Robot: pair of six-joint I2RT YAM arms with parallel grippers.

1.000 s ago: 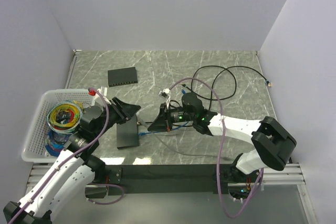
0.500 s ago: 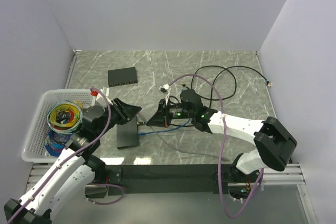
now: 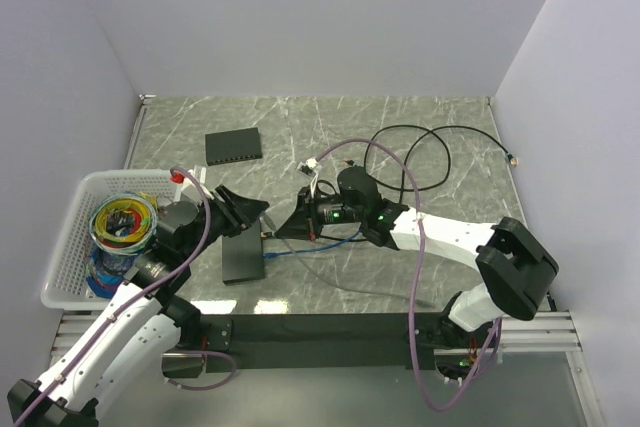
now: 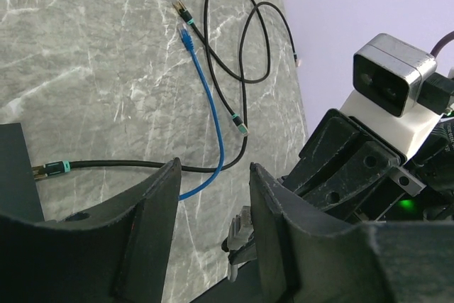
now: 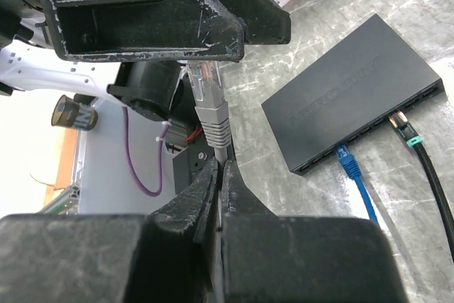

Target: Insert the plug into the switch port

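Plug (image 5: 207, 90) (grey boot, clear tip up) is pinched at its boot end in right hand (image 5: 218, 169), fingers clamped together on it. It is held off the worktop (image 5: 284, 193), tip close under left hand (image 4: 213, 175); whether they touch is unclear. Left hand fingers stand apart with nothing between them. Switch (image 5: 347, 115) lies flat on worktop near plug. Blue cable (image 5: 349, 162) and black cable (image 5: 406, 129) sit at its ports. Plug is not in any port.
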